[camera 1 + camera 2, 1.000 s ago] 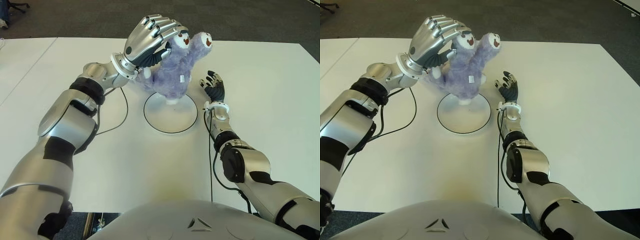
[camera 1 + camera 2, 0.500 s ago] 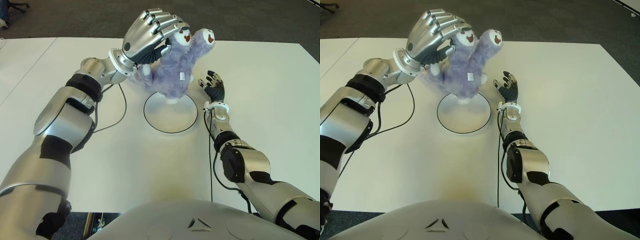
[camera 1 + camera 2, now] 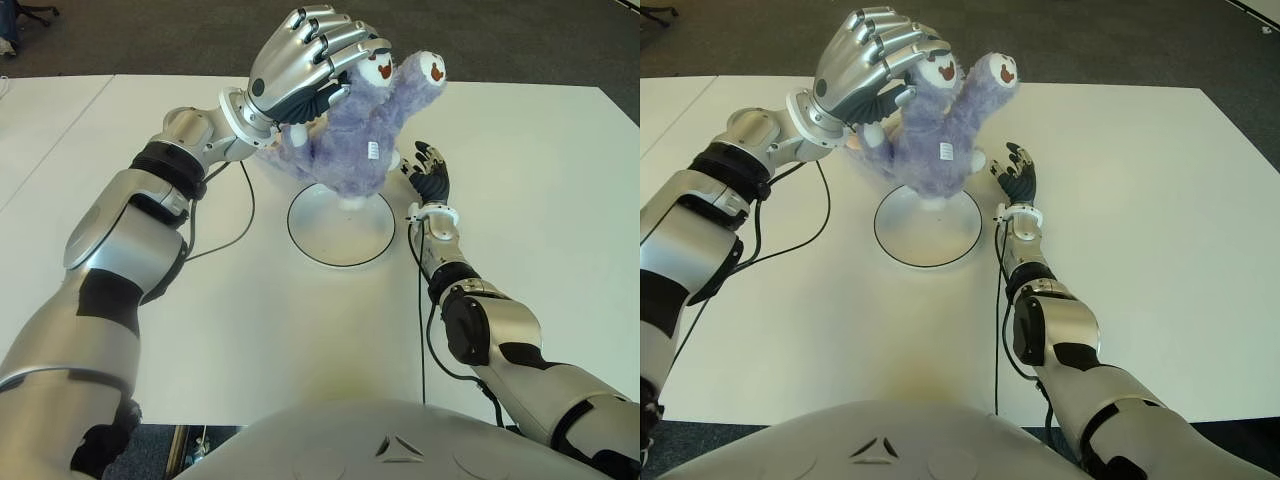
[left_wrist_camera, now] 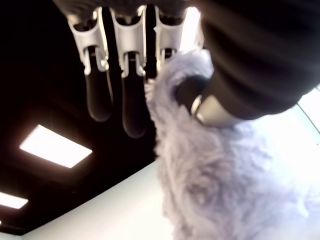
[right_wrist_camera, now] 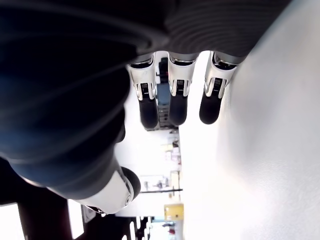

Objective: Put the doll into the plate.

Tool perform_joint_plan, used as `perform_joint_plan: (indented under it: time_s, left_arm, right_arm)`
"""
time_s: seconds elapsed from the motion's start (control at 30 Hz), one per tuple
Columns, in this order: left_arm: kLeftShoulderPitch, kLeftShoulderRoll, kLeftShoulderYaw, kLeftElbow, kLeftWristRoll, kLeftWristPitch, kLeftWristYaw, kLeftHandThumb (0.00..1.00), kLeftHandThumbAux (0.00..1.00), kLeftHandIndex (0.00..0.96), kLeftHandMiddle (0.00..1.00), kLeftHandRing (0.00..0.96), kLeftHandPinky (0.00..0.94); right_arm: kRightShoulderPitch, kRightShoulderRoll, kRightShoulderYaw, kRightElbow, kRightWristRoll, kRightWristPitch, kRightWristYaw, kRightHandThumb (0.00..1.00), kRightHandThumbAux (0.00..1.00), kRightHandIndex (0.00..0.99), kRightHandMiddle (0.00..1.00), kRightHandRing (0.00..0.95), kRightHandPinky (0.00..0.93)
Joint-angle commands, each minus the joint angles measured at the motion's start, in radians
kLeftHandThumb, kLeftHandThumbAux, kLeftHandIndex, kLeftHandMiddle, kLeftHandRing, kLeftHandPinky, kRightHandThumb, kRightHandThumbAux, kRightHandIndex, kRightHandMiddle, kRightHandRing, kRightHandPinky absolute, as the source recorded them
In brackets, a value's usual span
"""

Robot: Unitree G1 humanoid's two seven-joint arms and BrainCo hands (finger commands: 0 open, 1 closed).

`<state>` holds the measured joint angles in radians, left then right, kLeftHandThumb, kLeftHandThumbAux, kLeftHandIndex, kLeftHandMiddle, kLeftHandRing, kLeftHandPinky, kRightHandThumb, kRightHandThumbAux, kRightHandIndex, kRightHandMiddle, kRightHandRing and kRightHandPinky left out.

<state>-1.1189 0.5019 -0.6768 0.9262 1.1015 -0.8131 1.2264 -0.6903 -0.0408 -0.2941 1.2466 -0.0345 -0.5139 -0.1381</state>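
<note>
Left hand [image 3: 305, 60] has its fingers curled around the purple fuzzy doll [image 3: 360, 135] — gripping the far-left side, doll upside down with its lower end at the far rim of the white plate [image 3: 340, 235]. A small white tag [image 3: 373, 150] shows on the doll; its print is too small to read. Right hand [image 3: 430, 180] shows just right of the plate, fingers relaxed and spread — holding nothing. White table [image 3: 520, 180].
</note>
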Motion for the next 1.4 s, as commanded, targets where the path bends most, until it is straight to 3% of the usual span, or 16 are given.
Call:
perform_joint_plan:
  time_s: [0.03, 0.3, 0.83, 0.9, 1.03, 1.23, 1.4]
  left_arm:
    - [-0.023, 0.024, 0.004, -0.046, 0.028, 0.012, 0.022, 0.719, 0.697, 0.442, 0.827, 0.817, 0.821]
    - [0.012, 0.045, 0.013, -0.157, 0.045, 0.035, 0.03, 0.719, 0.696, 0.442, 0.828, 0.816, 0.827]
    - [0.051, 0.06, -0.007, -0.295, 0.155, 0.141, 0.128, 0.717, 0.696, 0.441, 0.855, 0.826, 0.844]
    - [0.062, 0.062, -0.006, -0.313, 0.162, 0.149, 0.135, 0.715, 0.697, 0.441, 0.852, 0.823, 0.813]
    - [0.091, 0.073, 0.002, -0.353, 0.163, 0.16, 0.133, 0.711, 0.699, 0.44, 0.838, 0.815, 0.801]
    - [0.121, 0.091, 0.015, -0.413, 0.16, 0.173, 0.11, 0.71, 0.699, 0.44, 0.835, 0.817, 0.838]
    - [0.135, 0.106, 0.025, -0.447, 0.149, 0.162, 0.104, 0.707, 0.701, 0.439, 0.799, 0.804, 0.8]
  right_arm:
    - [0.16, 0.018, -0.021, 0.116, 0.019, 0.165, -0.009, 0.431, 0.871, 0.208, 0.128, 0.085, 0.091]
    - [0.161, 0.017, -0.014, 0.116, 0.01, 0.159, -0.016, 0.45, 0.867, 0.216, 0.144, 0.107, 0.111]
    - [0.165, 0.012, -0.014, 0.116, 0.01, 0.155, -0.009, 0.401, 0.878, 0.203, 0.147, 0.116, 0.104]
    - [0.166, 0.011, -0.01, 0.116, 0.006, 0.158, -0.011, 0.382, 0.882, 0.2, 0.143, 0.109, 0.096]
    - [0.165, 0.013, -0.005, 0.116, 0.0, 0.153, -0.023, 0.355, 0.892, 0.196, 0.125, 0.075, 0.034]
    - [0.165, 0.011, 0.014, 0.116, -0.019, 0.154, -0.046, 0.378, 0.889, 0.23, 0.114, 0.054, 0.021]
    - [0.167, 0.007, 0.034, 0.117, -0.041, 0.152, -0.07, 0.381, 0.883, 0.226, 0.112, 0.054, 0.047]
